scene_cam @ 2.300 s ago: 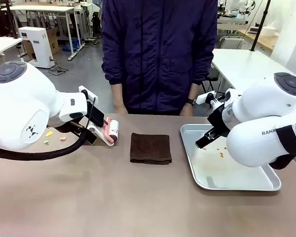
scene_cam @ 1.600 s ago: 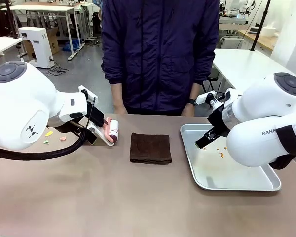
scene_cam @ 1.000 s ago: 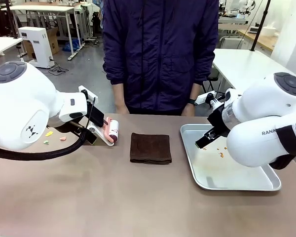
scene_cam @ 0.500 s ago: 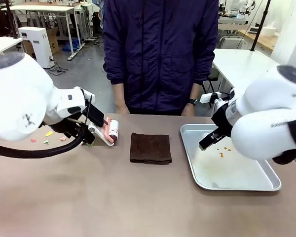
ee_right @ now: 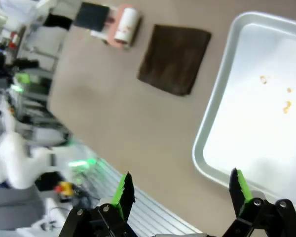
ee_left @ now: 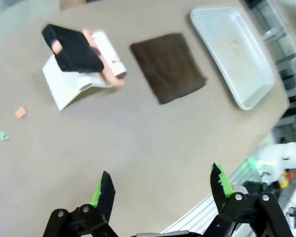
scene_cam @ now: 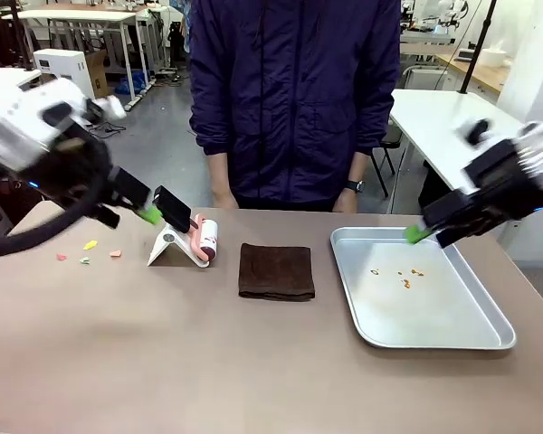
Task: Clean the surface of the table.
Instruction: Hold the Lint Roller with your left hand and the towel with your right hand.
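Brown and smooth, the table (scene_cam: 163,362) runs from one side of the robot to the other. At its far left lie a few tiny paper scraps (scene_cam: 89,246), yellow, pink and green. The left gripper (ee_left: 161,177) hangs in the air above that side of the table, and from the front it looks blurry. Its two fingers are spread wide apart with nothing between them.

Just beside it, a white stand (scene_cam: 167,247) sits on the table. A roller (scene_cam: 207,240) with a pink and white roll leans on the stand, and a black part sticks up from it toward the left. Next comes a dark brown cloth (scene_cam: 276,270), folded into a square and lying flat near the middle. A person (scene_cam: 294,99) in a dark blue jacket stands behind the table at the far side.

To the right of the cloth, not touching it, is a shiny metal tray (scene_cam: 434,312). A few little orange crumbs (scene_cam: 404,282) lie in its far half. The right gripper (ee_right: 181,177) is up in the air near the tray's far edge, also blurry from the front. Its fingers are spread wide too and hold nothing.
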Controlling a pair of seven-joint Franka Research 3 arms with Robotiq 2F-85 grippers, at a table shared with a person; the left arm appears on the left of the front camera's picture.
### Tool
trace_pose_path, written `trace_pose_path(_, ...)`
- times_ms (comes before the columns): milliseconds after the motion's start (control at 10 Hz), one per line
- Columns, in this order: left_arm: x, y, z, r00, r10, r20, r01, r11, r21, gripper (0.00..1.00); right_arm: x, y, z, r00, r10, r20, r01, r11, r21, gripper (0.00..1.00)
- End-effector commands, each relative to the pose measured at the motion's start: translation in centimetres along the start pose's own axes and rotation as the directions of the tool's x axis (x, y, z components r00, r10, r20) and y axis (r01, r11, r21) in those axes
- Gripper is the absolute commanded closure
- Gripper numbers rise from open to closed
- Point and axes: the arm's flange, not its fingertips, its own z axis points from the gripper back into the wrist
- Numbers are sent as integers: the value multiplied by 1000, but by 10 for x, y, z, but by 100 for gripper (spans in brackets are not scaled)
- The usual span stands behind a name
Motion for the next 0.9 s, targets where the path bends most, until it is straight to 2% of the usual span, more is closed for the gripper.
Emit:
trace_pose_path(0,-31,50,26,997,54,49,-47,991,-129,0,-46,-47,24,985,-137,102,120,980,156,0)
trace_pose_path(200,-63,117,54,968,216,130,-181,954,-239,0,-81,-93,45,944,-266,197,193,926,325,0)
trace_pose_path(400,-104,182,66,887,405,223,-335,895,-295,0,-109,-136,59,880,-390,269,254,868,426,0)
trace_pose_path(500,-127,209,68,841,478,255,-379,856,-353,0,-118,-158,64,846,-455,279,297,836,462,0)
trace_pose_path(700,-159,236,67,746,586,318,-459,797,-392,0,-131,-198,62,768,-580,272,416,775,477,0)
trace_pose_path(800,-163,239,64,719,612,330,-493,783,-379,0,-134,-214,57,738,-621,265,458,748,479,0)
